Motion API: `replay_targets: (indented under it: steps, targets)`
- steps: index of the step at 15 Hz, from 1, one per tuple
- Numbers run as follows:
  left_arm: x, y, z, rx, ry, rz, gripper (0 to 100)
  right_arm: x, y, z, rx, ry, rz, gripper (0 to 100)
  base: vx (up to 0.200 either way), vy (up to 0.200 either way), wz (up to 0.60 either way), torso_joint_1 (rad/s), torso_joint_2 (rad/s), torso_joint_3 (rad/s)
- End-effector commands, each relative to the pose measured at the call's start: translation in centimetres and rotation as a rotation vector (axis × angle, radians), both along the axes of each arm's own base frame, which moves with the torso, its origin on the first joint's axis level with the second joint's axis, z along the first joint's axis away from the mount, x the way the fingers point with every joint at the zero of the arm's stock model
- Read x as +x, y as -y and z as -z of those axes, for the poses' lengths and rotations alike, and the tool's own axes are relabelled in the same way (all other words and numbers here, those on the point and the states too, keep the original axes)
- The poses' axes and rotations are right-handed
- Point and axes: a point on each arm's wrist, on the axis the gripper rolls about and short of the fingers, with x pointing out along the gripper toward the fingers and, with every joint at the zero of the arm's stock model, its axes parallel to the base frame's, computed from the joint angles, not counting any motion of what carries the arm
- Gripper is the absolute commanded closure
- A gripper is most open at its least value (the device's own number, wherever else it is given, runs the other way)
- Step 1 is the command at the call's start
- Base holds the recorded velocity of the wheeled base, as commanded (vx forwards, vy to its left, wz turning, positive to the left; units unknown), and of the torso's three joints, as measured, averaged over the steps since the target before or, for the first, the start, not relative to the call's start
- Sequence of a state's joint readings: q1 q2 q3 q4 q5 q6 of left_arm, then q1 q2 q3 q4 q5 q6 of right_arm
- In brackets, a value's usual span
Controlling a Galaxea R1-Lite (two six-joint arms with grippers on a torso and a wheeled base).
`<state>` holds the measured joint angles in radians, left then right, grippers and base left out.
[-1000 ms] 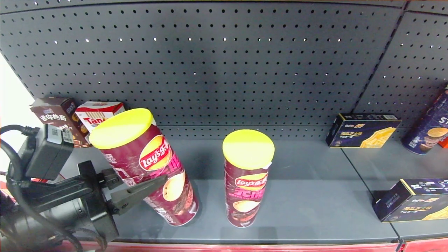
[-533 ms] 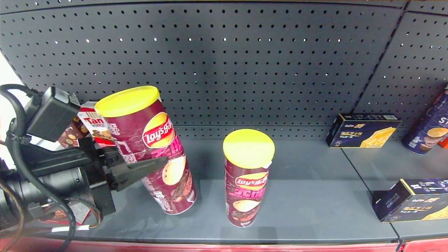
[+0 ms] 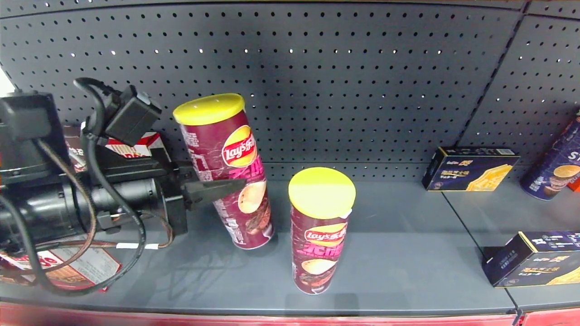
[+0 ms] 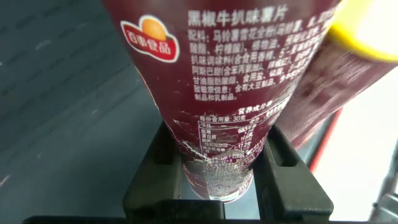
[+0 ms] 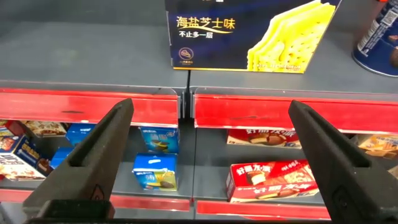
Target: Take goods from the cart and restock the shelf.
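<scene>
Chip can (image 3: 225, 138) tilted, lid up and leftward

Grey shelf (image 3: 398, 271) bears upright chip can (image 3: 319, 235), dark boxes (image 3: 469, 170).

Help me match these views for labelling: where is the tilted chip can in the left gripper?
Head view: held can left of centre, tilted, lid uppermost.
Left wrist view: held can central, clamped between the jaws.
Right wrist view: not in it.
Shared landmark: yellow-lidded standing can beside it.
</scene>
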<state>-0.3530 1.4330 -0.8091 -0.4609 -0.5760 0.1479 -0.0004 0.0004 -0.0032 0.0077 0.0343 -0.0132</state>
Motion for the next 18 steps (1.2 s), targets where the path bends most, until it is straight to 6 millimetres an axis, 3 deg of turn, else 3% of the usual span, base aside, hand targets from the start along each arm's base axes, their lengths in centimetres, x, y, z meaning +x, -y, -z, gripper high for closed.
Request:
replay_targets:
  steps: [1,2,4,6,7,12,18]
  targets:
    - [3.3,1.3,1.3,0.019,-0.041,0.026,100,0.0,0.0,0.0,-0.001,-0.003,0.0,0,0.0,0.0,0.0,0.0,0.0,0.0]
    - [3.3,1.3,1.3,0.019,-0.041,0.026,100,0.0,0.0,0.0,-0.001,-0.003,0.0,0,0.0,0.0,0.0,0.0,0.0,0.0]
    - [6.8,1.8,2.9,0.012,0.004,0.077,100,0.0,0.0,0.0,-0.001,-0.003,0.0,0,0.0,0.0,0.0,0.0,0.0,0.0]
    - [7.9,2.2,2.8,0.0,0.021,0.138,100,0.0,0.0,0.0,-0.001,-0.003,0.0,0,0.0,0.0,0.0,0.0,0.0,0.0]
    - [9.5,2.7,2.4,0.004,0.052,0.154,100,0.0,0.0,0.0,-0.001,-0.003,-0.001,0,0.0,0.0,0.0,0.0,0.0,0.0]
    - [11.9,3.4,3.7,0.073,0.14,0.19,100,0.0,0.0,0.0,-0.001,-0.003,-0.001,0,0.0,0.0,0.0,0.0,0.0,0.0]
    - [13.9,4.1,2.8,0.118,0.12,0.217,100,0.0,0.0,0.0,-0.001,-0.003,-0.001,0,0.0,0.0,0.0,0.0,0.0,0.0]
